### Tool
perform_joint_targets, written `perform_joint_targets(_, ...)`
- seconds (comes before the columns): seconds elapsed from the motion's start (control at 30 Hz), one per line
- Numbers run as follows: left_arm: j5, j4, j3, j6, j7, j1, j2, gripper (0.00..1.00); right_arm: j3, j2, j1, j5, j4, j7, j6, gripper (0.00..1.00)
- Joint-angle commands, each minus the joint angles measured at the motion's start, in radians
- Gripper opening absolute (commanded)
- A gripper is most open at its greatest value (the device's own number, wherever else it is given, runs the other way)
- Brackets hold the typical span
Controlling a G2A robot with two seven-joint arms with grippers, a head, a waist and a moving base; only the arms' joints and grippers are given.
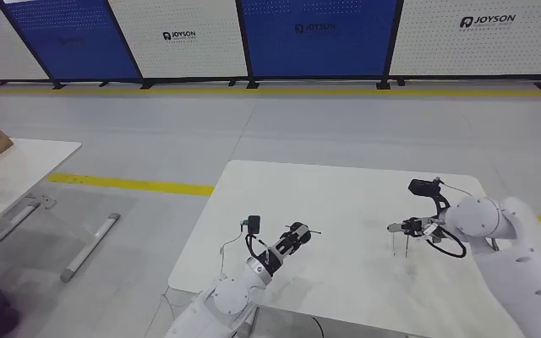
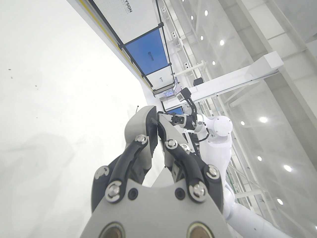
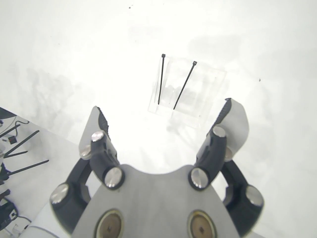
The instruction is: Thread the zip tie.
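1. Progress: threading judged barely begun; no tie tail is through a head yet.
2. Left end effector [image 2: 155,117]: pressed together, seemingly pinching a thin black plastic zip tie [image 2: 137,108] above the bench's near part.
3. Right end effector [image 3: 163,106]: spread, above two upright black zip ties [image 3: 161,79] in a clear plastic holder [image 3: 210,87].
4. White bench [image 1: 338,194]; grey floor [image 1: 169,127], yellow line [image 1: 127,182], blue and white panels [image 1: 317,38].

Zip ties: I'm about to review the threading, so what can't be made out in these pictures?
Top view: the ties are too small to tell heads from tails.
Right wrist view: glare washes out the edges of the holder.
Left wrist view: the shut left fingers hide whether they pinch anything.
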Motion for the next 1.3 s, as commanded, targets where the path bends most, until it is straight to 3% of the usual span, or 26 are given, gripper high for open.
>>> perform_joint_targets(0.0, 0.000, 0.000, 0.000, 0.000, 0.000, 0.000, 0.000, 0.00, 0.010, 0.001, -0.002, 0.080, 0.026, 0.030, -0.082, 1.00)
perform_joint_targets(0.17, 0.000, 0.000, 0.000, 0.000, 0.000, 0.000, 0.000, 0.00, -0.010, 0.003, 0.025, 0.127, 0.073, 0.030, -0.084, 1.00)
perform_joint_targets(0.47, 0.000, 0.000, 0.000, 0.000, 0.000, 0.000, 0.000, 0.00, -0.037, 0.003, 0.074, 0.132, 0.118, 0.030, 0.007, 1.00)
perform_joint_targets(0.77, 0.000, 0.000, 0.000, 0.000, 0.000, 0.000, 0.000, 0.00, -0.100, -0.018, 0.141, 0.182, 0.239, 0.028, -0.025, 1.00)
perform_joint_targets(1.27, 0.000, 0.000, 0.000, 0.000, 0.000, 0.000, 0.000, 0.00, -0.130, -0.028, 0.127, 0.170, 0.250, -0.022, -0.019, 1.00)
